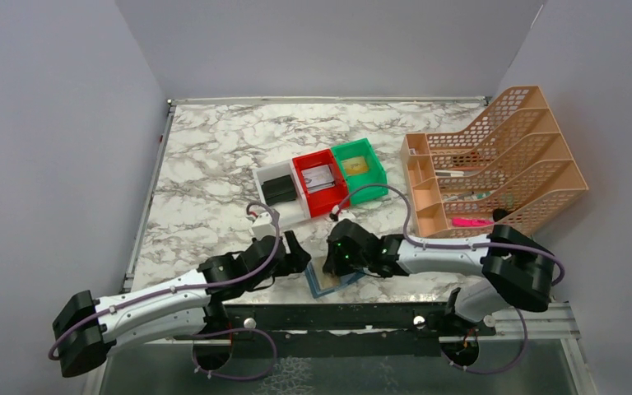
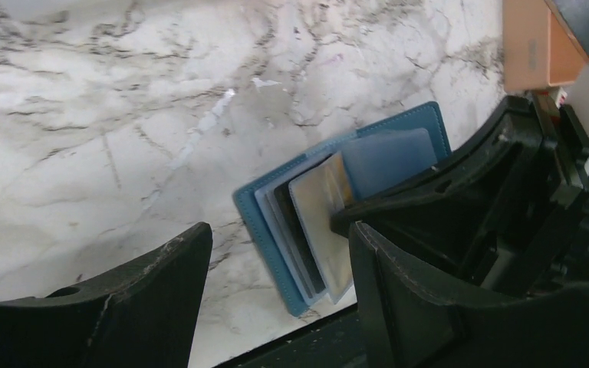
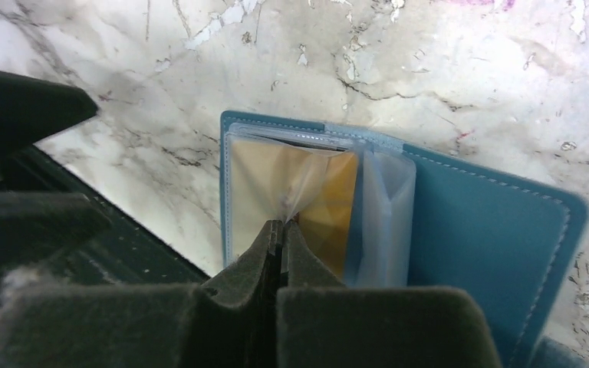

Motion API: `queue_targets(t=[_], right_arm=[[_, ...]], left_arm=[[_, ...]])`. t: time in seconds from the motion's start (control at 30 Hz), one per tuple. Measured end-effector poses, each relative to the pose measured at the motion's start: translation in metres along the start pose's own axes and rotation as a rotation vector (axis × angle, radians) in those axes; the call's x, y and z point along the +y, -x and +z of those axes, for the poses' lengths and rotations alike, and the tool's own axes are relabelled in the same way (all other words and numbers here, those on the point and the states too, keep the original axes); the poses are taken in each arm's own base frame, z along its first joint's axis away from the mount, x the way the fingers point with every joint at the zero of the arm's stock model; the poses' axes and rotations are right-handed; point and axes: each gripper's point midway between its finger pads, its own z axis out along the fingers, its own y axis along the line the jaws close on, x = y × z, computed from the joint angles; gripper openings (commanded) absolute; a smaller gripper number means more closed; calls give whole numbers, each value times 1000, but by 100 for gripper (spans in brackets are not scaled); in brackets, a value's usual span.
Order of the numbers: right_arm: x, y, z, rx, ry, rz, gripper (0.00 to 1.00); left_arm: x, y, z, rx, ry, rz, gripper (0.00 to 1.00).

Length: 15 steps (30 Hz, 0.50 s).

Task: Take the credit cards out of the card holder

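Note:
The teal-blue card holder (image 1: pixel 335 282) lies open at the table's near edge, its clear sleeves fanned out. My right gripper (image 3: pixel 282 227) is shut on the edge of one clear plastic sleeve (image 3: pixel 295 180) and lifts it. A gold card (image 3: pixel 330 207) sits inside, behind that sleeve. The teal cover (image 3: pixel 491 222) lies flat to the right. My left gripper (image 2: pixel 278 234) is open and empty, low over the holder's (image 2: pixel 251 215) left edge. The gold card (image 2: pixel 318 207) and a dark card (image 2: pixel 295 226) show in the sleeves. The right gripper (image 2: pixel 460 199) is at the holder's left part.
A white bin with a black wallet (image 1: pixel 280 190), a red bin (image 1: pixel 317 177) and a green bin (image 1: pixel 360 169) stand mid-table. An orange file rack (image 1: pixel 494 164) stands at the right. A black rail (image 1: pixel 329 317) runs along the near edge, right beside the holder.

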Motion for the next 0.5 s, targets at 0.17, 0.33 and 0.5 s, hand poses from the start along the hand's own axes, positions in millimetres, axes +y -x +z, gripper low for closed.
queue_targets(t=[0.17,0.33,0.5], right_arm=[[-4,5,-8,-13,108,107,1],[-11,2,-12,-9,163,182,1],[-9,-1,-14,-7,209,219,1]], left_arm=[[-26,-9,7,56,-106,32,69],[-55,-15,12,90,-224,34,69],[-70,-24,21,130,-278,27,68]])
